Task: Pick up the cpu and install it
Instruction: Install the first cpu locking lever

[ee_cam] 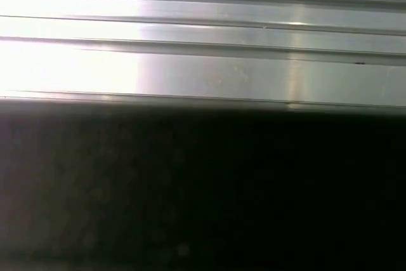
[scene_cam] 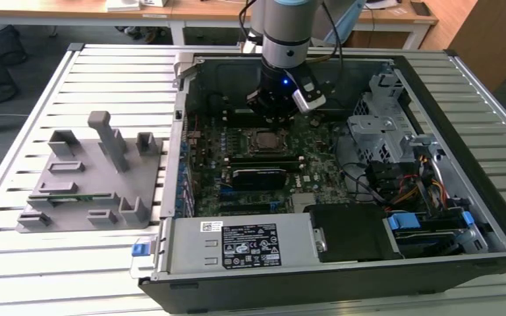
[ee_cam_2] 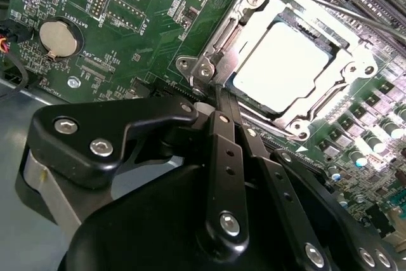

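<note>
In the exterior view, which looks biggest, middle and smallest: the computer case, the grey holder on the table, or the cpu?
1. The computer case, by far the biggest.
2. The grey holder, beside the case at the exterior view's left.
3. The cpu, a small square in the socket on the motherboard.

The cpu (ee_cam_2: 282, 61) lay flat in the motherboard socket (ee_cam_2: 330, 109), seated inside the socket's metal frame. Its top was a plain silver square, so strongly lit in the second wrist view that it glared nearly white; no green edge could be made out there. The frame closed around all four of its sides, and the chip sat level with it, not tilted. Nothing rested on the cpu's top. In the exterior view the cpu (scene_cam: 263, 139) appeared as a small pale square in the dark socket, near the middle of the green board inside the open computer case, lying parallel to the board.
</note>
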Controlling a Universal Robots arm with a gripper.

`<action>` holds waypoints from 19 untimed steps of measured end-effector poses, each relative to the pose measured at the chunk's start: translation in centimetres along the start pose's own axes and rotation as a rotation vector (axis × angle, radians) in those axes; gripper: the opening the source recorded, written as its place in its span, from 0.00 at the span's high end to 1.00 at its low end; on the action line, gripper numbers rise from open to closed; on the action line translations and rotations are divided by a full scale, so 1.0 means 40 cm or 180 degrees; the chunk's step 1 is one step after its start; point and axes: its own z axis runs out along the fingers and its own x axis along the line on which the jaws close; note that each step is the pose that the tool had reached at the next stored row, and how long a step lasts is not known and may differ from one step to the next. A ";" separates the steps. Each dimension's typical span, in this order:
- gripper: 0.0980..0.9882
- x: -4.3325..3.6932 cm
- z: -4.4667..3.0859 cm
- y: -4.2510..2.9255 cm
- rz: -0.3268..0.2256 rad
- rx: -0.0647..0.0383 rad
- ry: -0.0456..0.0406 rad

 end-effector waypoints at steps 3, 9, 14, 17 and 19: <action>0.99 0.001 -0.002 0.001 0.0000 -0.0031 0.0002; 0.99 -0.001 -0.030 0.004 0.0001 -0.0042 -0.0003; 0.99 -0.001 -0.031 0.001 0.0000 -0.0042 -0.0002; 0.99 -0.001 -0.031 -0.002 0.0000 -0.0042 -0.0002; 0.99 -0.001 -0.030 -0.004 0.0001 -0.0042 -0.0003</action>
